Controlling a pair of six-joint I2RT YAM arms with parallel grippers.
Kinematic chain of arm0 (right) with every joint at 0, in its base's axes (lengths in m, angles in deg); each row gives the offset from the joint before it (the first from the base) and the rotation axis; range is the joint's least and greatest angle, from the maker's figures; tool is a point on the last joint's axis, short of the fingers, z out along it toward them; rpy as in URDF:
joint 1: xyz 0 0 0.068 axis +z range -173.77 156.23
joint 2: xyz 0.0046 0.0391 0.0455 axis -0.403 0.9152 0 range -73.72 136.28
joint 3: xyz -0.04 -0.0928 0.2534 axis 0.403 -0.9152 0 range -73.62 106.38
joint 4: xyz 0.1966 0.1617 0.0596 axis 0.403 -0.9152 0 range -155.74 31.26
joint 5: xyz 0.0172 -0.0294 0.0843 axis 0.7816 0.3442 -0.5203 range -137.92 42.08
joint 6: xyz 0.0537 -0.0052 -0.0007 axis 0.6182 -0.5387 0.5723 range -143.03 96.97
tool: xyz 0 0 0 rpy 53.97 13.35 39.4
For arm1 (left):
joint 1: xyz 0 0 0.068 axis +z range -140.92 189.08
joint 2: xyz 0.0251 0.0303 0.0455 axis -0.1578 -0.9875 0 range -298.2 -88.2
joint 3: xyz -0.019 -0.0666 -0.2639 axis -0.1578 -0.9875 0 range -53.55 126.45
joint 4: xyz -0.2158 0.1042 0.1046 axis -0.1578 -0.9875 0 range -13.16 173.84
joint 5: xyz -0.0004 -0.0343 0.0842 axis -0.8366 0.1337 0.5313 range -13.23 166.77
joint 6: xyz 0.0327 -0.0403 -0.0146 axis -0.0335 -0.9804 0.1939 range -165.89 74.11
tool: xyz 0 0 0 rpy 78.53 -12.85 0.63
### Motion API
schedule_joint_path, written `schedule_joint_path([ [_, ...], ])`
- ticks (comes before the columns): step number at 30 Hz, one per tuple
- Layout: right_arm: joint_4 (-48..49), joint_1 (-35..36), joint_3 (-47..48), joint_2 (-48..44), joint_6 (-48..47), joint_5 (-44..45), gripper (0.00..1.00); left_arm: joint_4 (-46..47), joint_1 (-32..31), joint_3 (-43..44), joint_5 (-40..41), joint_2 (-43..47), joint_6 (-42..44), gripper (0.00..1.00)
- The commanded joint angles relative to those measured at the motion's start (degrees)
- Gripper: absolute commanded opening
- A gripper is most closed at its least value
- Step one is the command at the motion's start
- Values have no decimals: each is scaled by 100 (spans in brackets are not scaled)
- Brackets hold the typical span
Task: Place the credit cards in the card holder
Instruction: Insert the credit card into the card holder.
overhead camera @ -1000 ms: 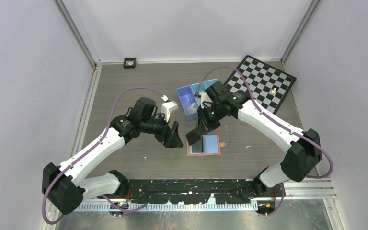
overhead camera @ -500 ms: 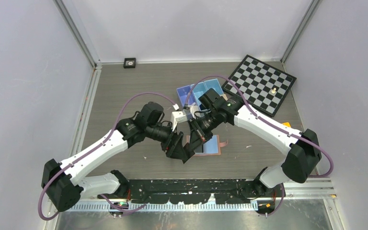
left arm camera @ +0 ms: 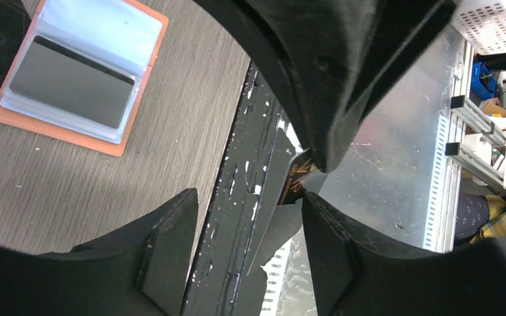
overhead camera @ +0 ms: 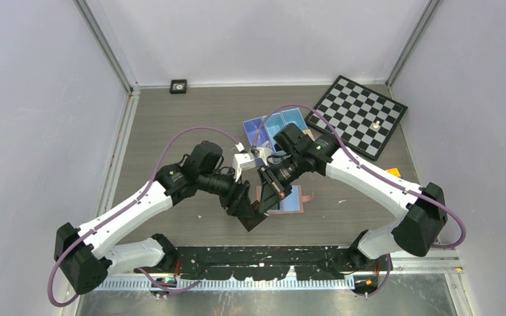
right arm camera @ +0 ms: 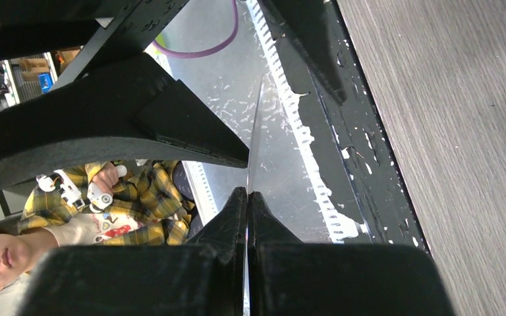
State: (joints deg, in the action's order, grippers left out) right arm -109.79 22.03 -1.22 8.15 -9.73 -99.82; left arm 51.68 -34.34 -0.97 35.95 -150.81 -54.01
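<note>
1. Left hand (overhead camera: 250, 210): has swung in from 9 o'clock to meet the right hand. Its fingers are apart and narrowing, one on each side of the held card, not yet gripping.
2. Held card (left arm camera: 278, 191): in the air at the holder's 7 o'clock.
3. Right hand (overhead camera: 269, 193): clamped on the held card, has come from the holder's 12 o'clock.
4. Holder (left arm camera: 53, 130): open flat on the table (overhead camera: 171, 131), unmoved, with the stowed card (left arm camera: 72, 82) sleeved. A handover appears to be under way; insertion remains.
</note>
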Motion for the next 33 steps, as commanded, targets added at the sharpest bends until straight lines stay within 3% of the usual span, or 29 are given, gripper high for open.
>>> schedule_joint_path([
  [1,2,30,19,-217,-80,-256,1,17,9,113,-197,72,183,52],
  [8,-55,43,27,-141,-146,-148,0,170,9,86,-1124,-58,35,27],
  [12,-57,43,51,-177,-159,84,0,167,8,102,-1424,-172,21,1],
  [14,-48,39,91,-216,-120,412,4,165,9,103,-1467,-179,21,0],
  [18,178,-44,44,-445,284,1538,46,189,9,104,-1073,-155,-82,0],
  [20,352,-226,-122,-596,488,1938,54,294,9,88,-685,-142,-325,0],
  [28,510,-1979,-1269,-994,1296,2807,61,2218,8,-834,1254,-236,-2770,0],
  [33,320,-2225,-1673,-901,1467,4080,61,4033,-73,-1510,1854,-825,-4221,0],
])
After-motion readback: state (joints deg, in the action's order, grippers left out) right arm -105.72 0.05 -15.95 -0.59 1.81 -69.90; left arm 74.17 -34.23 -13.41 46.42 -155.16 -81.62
